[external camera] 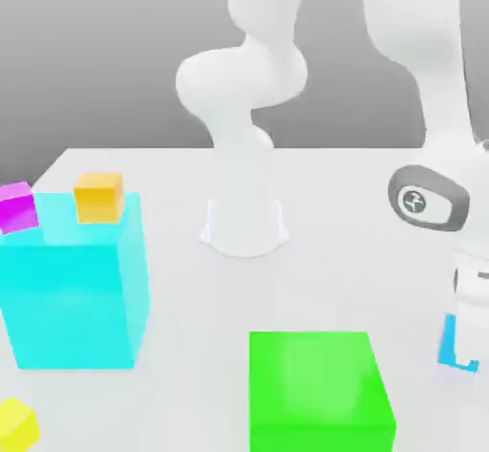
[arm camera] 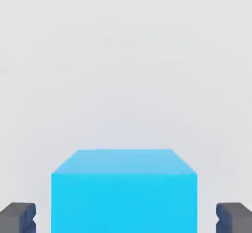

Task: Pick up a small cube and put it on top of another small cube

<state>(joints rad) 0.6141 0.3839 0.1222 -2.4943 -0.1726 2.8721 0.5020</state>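
At the exterior view's left, a small yellow cube (external camera: 16,425) is cut off by the lower corner, and a small magenta cube (external camera: 17,207) by the left edge. The large cyan block (external camera: 74,288) carries a small orange cube (external camera: 98,197) on its top. Further right, the large green block (external camera: 318,391) runs out of the lower edge. At the far right my own hand (external camera: 470,288) covers most of the small blue cube (external camera: 457,345), so just one bright sliver shows on the white table (external camera: 181,249).

In the hand view my fingers (arm camera: 17,217) are open around the blue cube (arm camera: 124,190), one dark pad clear of each side face, with my gripper (arm camera: 126,218) centred on it. The cube sits between the pads with a gap on each side, its top face turned to the camera and its lower part cut off.
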